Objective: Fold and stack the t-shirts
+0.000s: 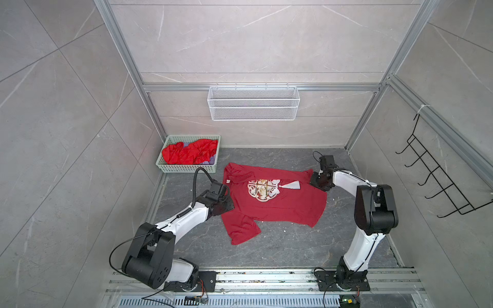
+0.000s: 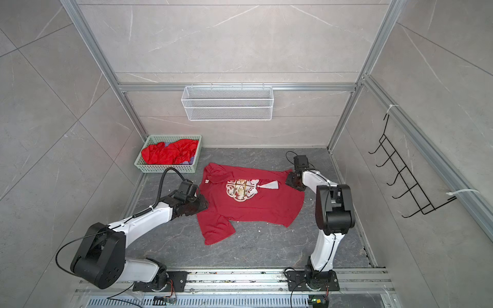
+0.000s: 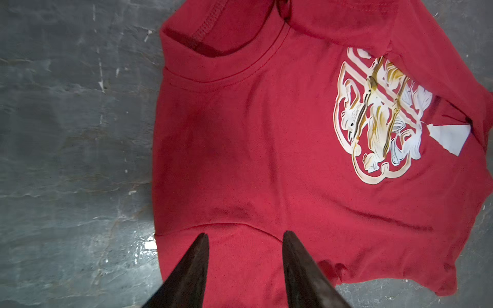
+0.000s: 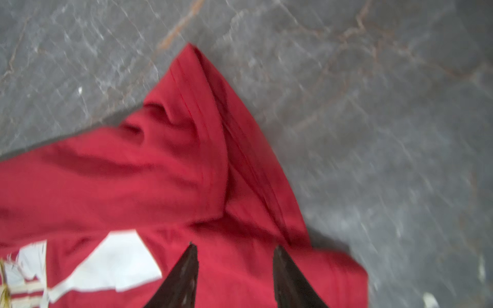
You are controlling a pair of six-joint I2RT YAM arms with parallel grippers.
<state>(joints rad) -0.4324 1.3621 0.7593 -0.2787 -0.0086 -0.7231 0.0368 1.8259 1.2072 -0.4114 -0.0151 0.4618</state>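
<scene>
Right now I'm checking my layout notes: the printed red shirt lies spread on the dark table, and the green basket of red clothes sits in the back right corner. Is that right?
Not quite: the green basket sits in the back left corner, as both top views show. The printed red shirt does lie spread on the dark table.

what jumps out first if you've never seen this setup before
The dark crimson t-shirt spread print-up on the dark table, its white-gold chest print catching the eye. Then the left gripper and right gripper flanking it, both open over its edges. At the far left, a green basket heaped with brighter red shirts.
</scene>
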